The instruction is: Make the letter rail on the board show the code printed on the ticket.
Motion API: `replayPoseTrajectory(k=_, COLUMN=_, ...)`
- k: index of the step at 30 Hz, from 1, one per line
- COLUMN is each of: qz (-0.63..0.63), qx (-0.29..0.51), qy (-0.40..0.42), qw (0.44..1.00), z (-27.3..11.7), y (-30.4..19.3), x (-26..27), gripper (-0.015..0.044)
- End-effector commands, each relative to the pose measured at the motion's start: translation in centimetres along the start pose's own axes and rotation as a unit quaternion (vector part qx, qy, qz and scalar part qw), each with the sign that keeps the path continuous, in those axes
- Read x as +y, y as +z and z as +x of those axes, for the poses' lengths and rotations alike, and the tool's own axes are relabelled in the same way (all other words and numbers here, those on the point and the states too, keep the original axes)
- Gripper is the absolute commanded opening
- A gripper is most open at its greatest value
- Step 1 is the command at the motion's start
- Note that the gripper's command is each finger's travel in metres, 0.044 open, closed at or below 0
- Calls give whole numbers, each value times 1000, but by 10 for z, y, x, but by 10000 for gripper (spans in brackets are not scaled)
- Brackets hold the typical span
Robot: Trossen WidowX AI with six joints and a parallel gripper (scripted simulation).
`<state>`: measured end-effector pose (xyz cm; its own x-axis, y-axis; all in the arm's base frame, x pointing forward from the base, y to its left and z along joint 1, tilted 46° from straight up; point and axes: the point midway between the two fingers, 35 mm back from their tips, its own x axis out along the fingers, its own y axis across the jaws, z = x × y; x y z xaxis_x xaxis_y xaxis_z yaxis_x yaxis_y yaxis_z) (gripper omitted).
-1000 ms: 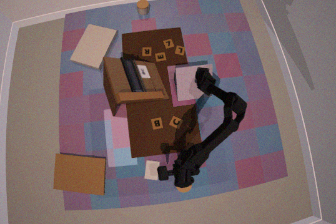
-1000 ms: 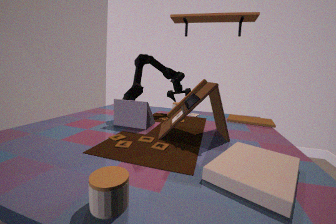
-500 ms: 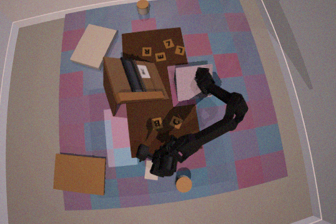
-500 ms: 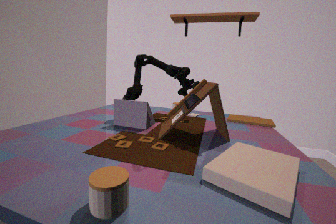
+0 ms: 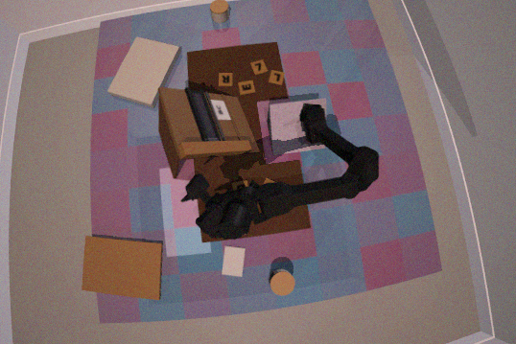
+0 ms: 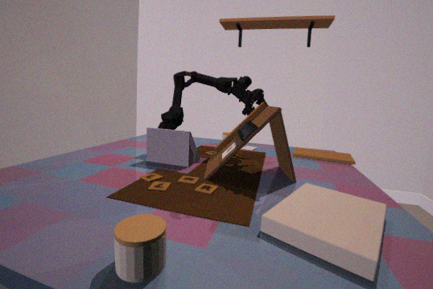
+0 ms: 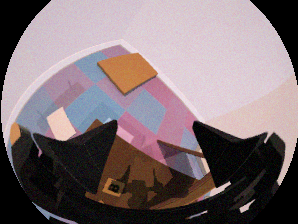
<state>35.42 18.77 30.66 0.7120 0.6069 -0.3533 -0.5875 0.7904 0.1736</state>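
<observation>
The tilted brown board (image 5: 238, 125) (image 6: 212, 165) carries a dark rail (image 5: 203, 115) (image 6: 246, 130) and a white ticket (image 5: 221, 109) (image 6: 228, 149) whose print is too blurred to read. No letter is legible in the rail. Tiles R (image 5: 225, 79) (image 6: 207, 188), E (image 5: 246, 86) (image 6: 187, 179) and two L tiles, one L (image 5: 259, 67) (image 6: 159, 185) and another L (image 5: 276, 77) (image 6: 151, 177), lie on the dark mat (image 5: 206, 59) (image 6: 233, 211). Tile B (image 7: 114, 186) and tile C (image 5: 269, 180) lie beyond the board, partly hidden by my arm in the top view. My gripper (image 6: 256, 108) (image 7: 156, 124) is open and empty, raised beside the board.
A lidded cylinder (image 5: 220, 11) (image 6: 140, 247) stands at one side, another cylinder (image 5: 282, 283) at the opposite side. A cream block (image 5: 145, 71) (image 6: 326, 221), an orange-brown slab (image 5: 122, 267) (image 6: 323, 155) (image 7: 127, 72) and a pale card (image 5: 233, 262) (image 7: 61, 124) lie around the board. A wall shelf (image 6: 278, 22) hangs above.
</observation>
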Motion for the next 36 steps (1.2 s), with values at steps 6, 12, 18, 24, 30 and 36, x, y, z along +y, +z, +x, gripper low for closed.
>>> replayPoseTrajectory(k=6, qz=66, qx=8, qy=-139, qw=988, z=-22, y=-24, x=-111, gripper=440)
replayPoseTrajectory(k=12, qz=56, qx=-8, qy=-218, qw=974, z=-41, y=-23, x=-174, gripper=440)
replayPoseTrajectory(k=18, qz=57, qx=0, qy=-256, qw=965, z=-51, y=-36, x=-228, gripper=440)
replayPoseTrajectory(k=24, qz=88, qx=97, qy=-245, qw=961, z=-55, y=-114, x=-259, gripper=440)
replayPoseTrajectory(k=30, qz=109, qx=170, qy=-190, qw=961, z=-62, y=-185, x=-270, gripper=440)
replayPoseTrajectory(k=36, qz=153, qx=210, qy=-70, qw=963, z=-82, y=-276, x=-258, gripper=440)
